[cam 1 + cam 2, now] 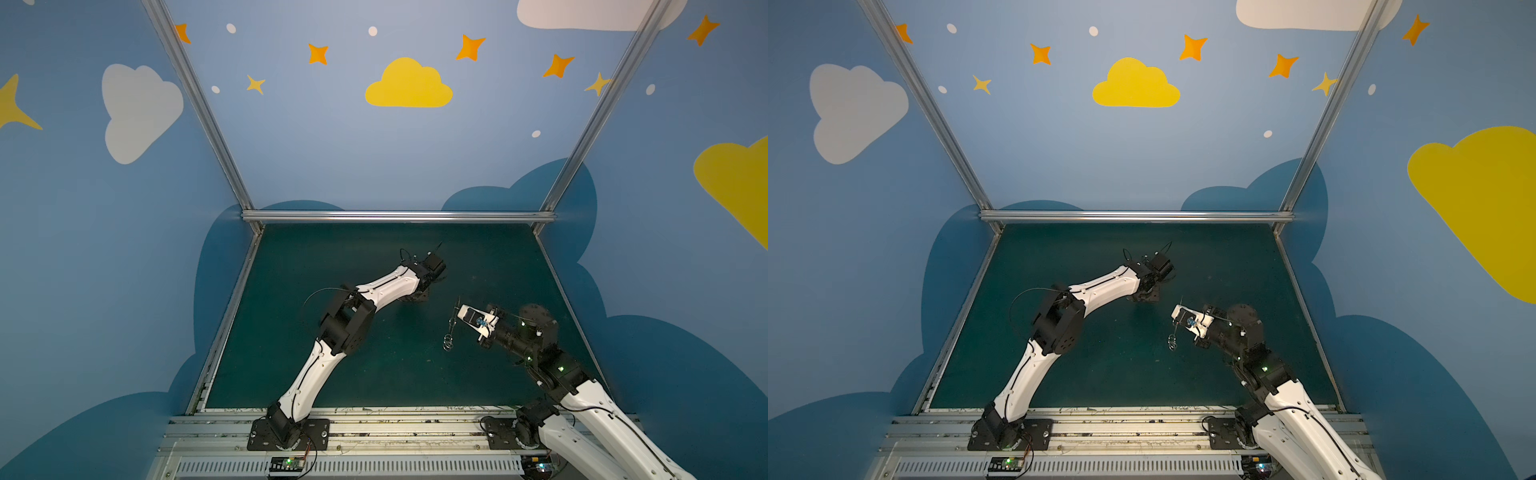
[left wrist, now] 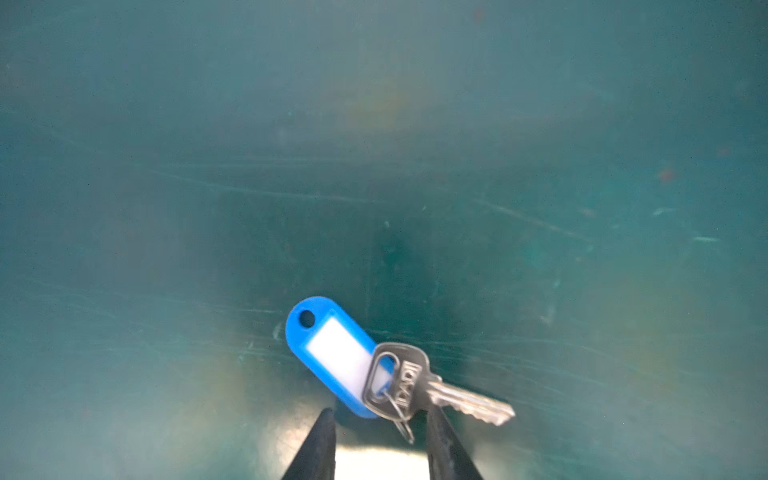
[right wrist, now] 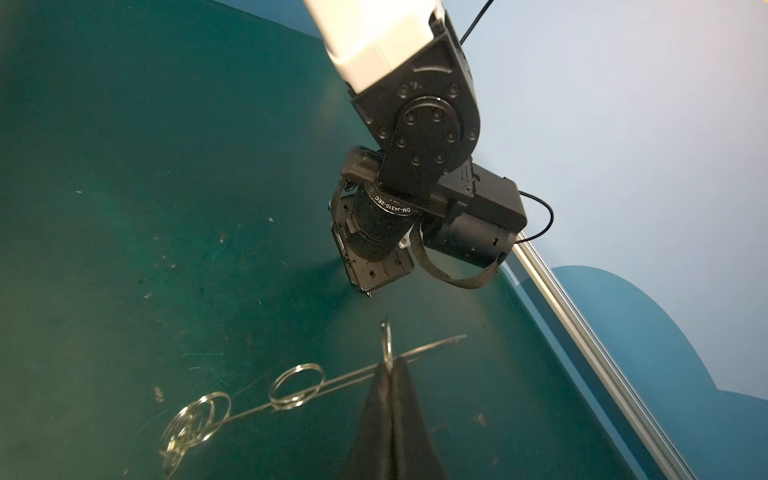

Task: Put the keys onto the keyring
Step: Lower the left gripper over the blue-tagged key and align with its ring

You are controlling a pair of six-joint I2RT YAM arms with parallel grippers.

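Observation:
The keys (image 2: 415, 382) are a silver key joined by a small wire ring to a blue plastic tag (image 2: 328, 353) with a white label, lying flat on the green mat. My left gripper (image 2: 380, 411) is open just above them, its fingers astride the key's head, one finger against the blade's shoulder. In both top views the left gripper (image 1: 419, 297) points down at the mat and hides the keys. The keyring (image 3: 291, 390) shows edge-on as a thin grey line with several silver split rings on it. My right gripper (image 3: 388, 361) is shut on one upright split ring (image 3: 386, 340) and holds the keyring (image 1: 451, 328) above the mat.
The left arm's black wrist (image 3: 415, 166) hangs close beyond the keyring. An aluminium rail (image 3: 582, 353) borders the mat (image 1: 374, 374) at the blue wall. Both arm bases sit on the front rail (image 1: 374, 432).

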